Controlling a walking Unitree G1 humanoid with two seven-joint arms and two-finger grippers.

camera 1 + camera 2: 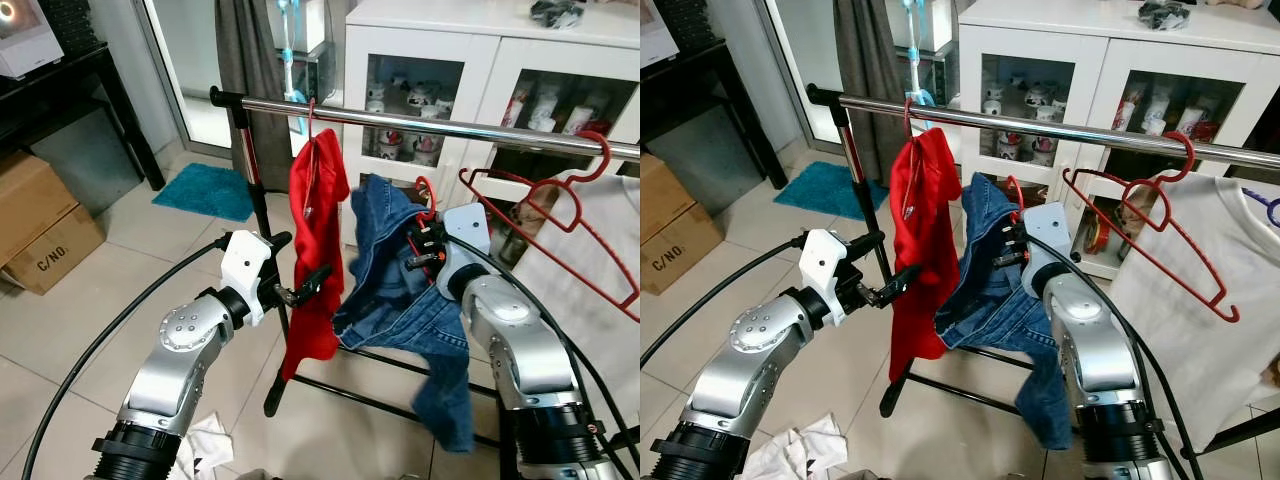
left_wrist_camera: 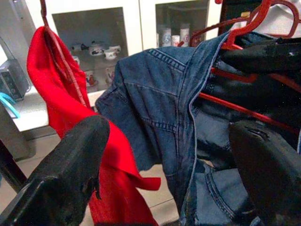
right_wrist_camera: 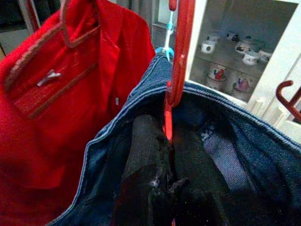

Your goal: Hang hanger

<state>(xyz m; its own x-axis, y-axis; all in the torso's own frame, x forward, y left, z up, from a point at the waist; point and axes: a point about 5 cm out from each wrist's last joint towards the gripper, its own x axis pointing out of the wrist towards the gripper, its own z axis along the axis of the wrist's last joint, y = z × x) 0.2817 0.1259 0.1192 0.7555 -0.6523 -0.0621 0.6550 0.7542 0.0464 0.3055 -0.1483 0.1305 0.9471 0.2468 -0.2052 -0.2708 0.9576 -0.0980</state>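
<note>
A red hanger (image 3: 181,56) carrying a blue denim garment (image 1: 400,290) is held below the chrome rail (image 1: 450,127). My right gripper (image 3: 167,136) is shut on the hanger's neck, just under its hook (image 1: 425,190), which is off the rail. A red garment (image 1: 318,250) hangs from the rail to the left of the denim. My left gripper (image 1: 310,283) is open at the red garment's edge with nothing between its fingers (image 2: 80,155), and it faces the denim.
An empty red hanger (image 1: 560,215) and a white shirt (image 1: 590,290) hang further right on the rail. Behind stands a white glass-door cabinet (image 1: 480,60). A cardboard box (image 1: 40,225), a teal mat (image 1: 205,190) and a white cloth (image 1: 205,445) lie on the floor.
</note>
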